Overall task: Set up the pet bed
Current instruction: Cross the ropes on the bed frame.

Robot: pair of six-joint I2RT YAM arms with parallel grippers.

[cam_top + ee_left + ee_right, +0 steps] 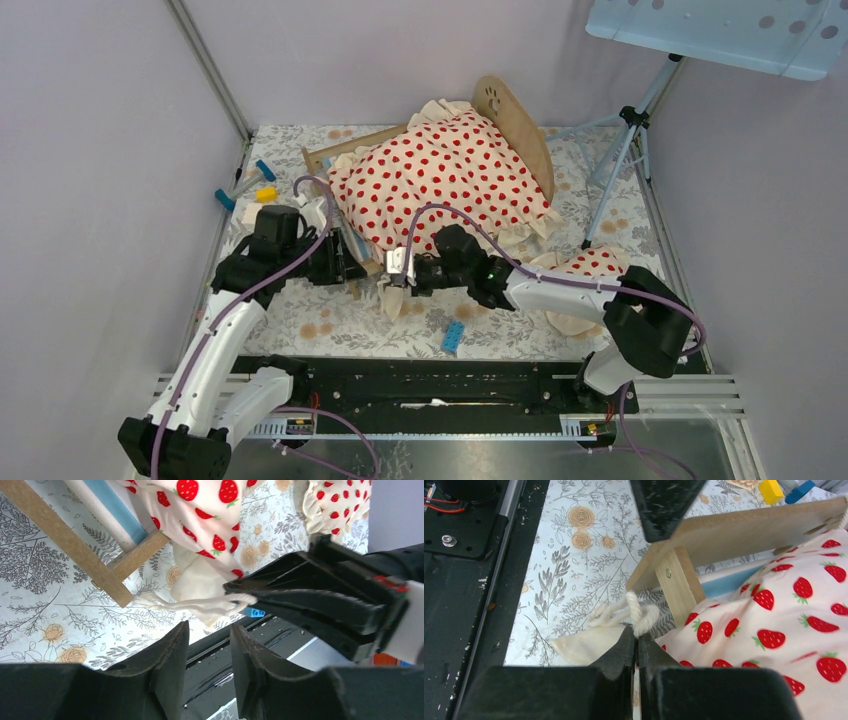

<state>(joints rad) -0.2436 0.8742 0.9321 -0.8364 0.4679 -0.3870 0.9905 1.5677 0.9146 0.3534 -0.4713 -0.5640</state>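
Observation:
The pet bed [512, 118] stands at the back centre, its light-wood frame [744, 527] and striped mattress [107, 505] showing beneath the strawberry-print blanket [440, 175] draped over it. My right gripper [636, 639] is shut on the blanket's cream corner cord [640, 614], just off the bed's near corner leg [678, 580]. In the top view that gripper [397, 272] sits in front of the bed. My left gripper [207, 632] is open with nothing between its fingers, close beside the right one [320, 595] at the bed's near left corner [345, 262].
A matching small pillow [592, 262] lies at the right, partly under the right arm. A blue brick [454, 337] lies near the front rail. Yellow and blue blocks [263, 190] sit at the left wall. A tripod [622, 150] stands back right.

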